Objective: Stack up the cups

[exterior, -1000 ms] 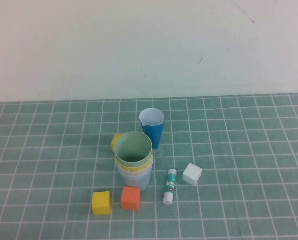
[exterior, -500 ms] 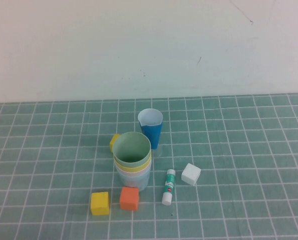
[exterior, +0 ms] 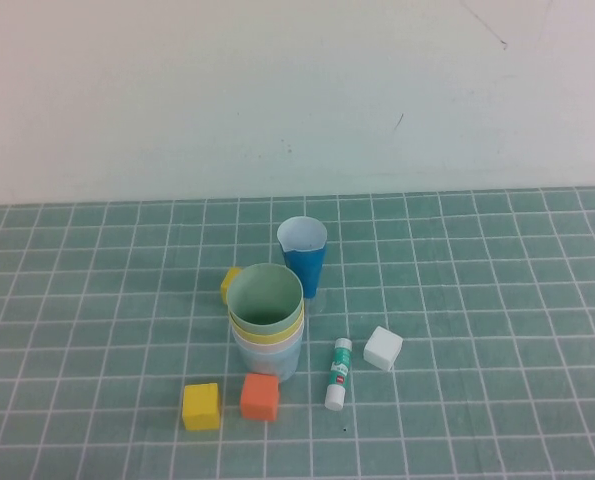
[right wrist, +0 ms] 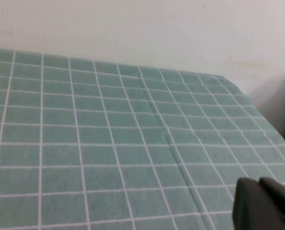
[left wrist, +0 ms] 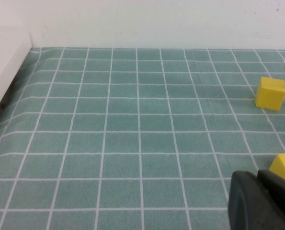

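Neither arm reaches over the table from above. The left gripper [left wrist: 262,201] shows only as a dark tip low over the mat, the right gripper [right wrist: 264,203] likewise; both are closed.

Well ahead of both, mid-table, the cups [exterior: 266,320] stand nested, green on top, mouths up, long axis vertical. To me the stack looks done. A careless pass could topple it onto the orange block [exterior: 260,396] or against the dark blue cup [exterior: 304,255] just behind.
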